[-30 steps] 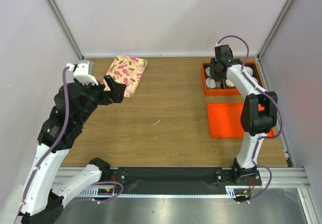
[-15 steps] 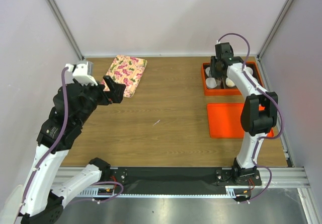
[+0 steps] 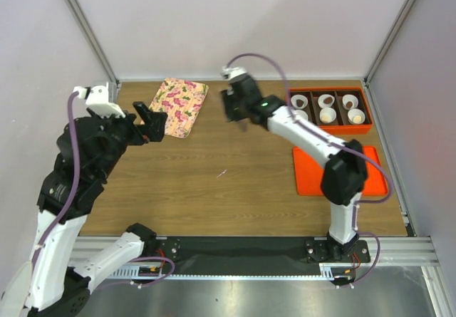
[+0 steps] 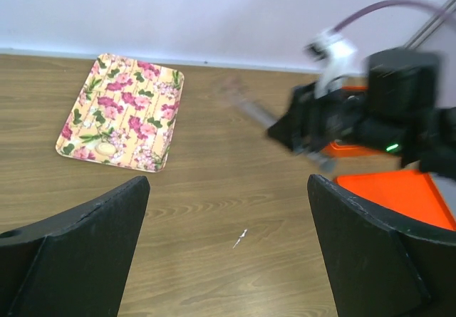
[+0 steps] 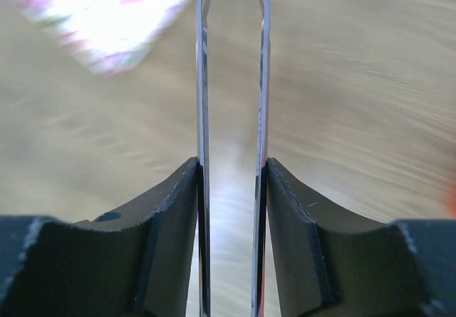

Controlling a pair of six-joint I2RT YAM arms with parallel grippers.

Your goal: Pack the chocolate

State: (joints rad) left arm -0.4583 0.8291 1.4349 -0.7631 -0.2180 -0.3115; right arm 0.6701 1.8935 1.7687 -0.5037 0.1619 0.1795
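While the left arm is raised on the left with the left gripper spread wide open, the right arm is stretched way over to the far middle of the table, and the right gripper hangs just right of the flowery tray. Its thin blades sit a narrow gap apart but the tips are out of shot, so I can't tell if anything's pinched. The chocolate is just dark specks in the far-row paper cups of the orange box at far right, and it's too tiny to say which way it points.
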